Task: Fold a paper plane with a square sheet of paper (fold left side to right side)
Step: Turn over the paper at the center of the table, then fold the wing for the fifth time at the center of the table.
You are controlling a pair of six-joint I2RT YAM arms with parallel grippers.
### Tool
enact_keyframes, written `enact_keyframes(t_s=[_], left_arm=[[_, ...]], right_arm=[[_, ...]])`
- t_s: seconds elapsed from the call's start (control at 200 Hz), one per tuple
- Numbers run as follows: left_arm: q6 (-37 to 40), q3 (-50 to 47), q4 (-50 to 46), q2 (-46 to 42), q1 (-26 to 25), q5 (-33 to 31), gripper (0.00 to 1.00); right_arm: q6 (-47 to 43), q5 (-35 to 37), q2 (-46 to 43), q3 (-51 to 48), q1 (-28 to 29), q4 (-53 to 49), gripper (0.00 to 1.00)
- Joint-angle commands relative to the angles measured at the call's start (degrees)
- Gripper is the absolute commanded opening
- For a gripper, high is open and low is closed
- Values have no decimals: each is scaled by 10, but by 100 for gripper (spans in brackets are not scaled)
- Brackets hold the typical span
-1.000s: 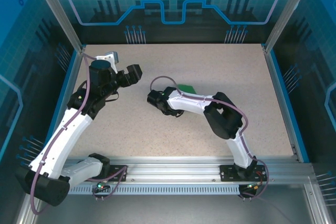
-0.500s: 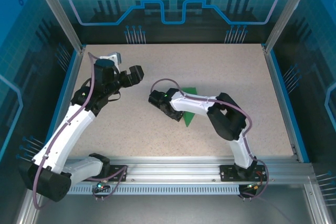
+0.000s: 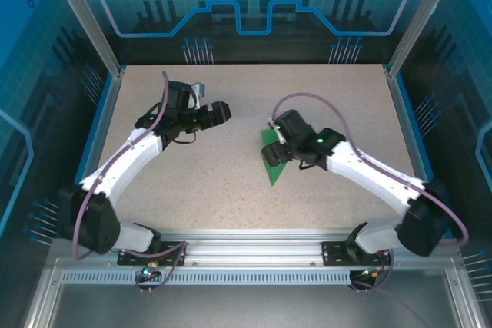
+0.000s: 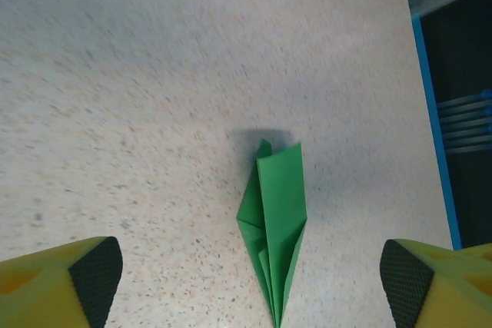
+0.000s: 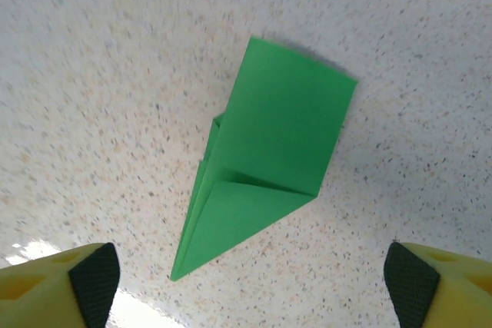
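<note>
Top external | right arm (image 3: pixel 369 178) outstretched | fingers (image 5: pixel 86 278) spread over paper plane (image 3: pixel 272 173)

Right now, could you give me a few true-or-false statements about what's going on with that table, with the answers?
1. The green paper is folded into a pointed shape. True.
2. The right arm's fingers are clamped on it. False: they stand wide apart and grip nothing.
3. The green paper rests on the speckled table. True.
4. The left arm's fingers grip a second sheet. False: they are open and empty, and there is just one sheet.
</note>
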Motion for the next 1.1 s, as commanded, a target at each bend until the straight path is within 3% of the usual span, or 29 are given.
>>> enact_keyframes(t_s=[0.0,0.34,0.575,0.82,0.965,1.095], left_arm=[[-21,6,41,50,-13,96,88],[-24,104,33,233,-92,132,83],[-35,177,28,337,-111,125,74],[-24,220,30,401,-114,127,66],[1,212,53,407,-114,134,42],[22,180,87,389,-112,135,23]], right_arm=[[55,-99,-63,-51,-43,103,99],[162,-202,-170,-181,-163,214,100],[198,-162,-198,-256,-170,270,100],[167,-182,-206,-271,-170,267,100],[135,-251,-165,-230,-189,201,100],[133,-358,-116,-230,-226,235,100]])
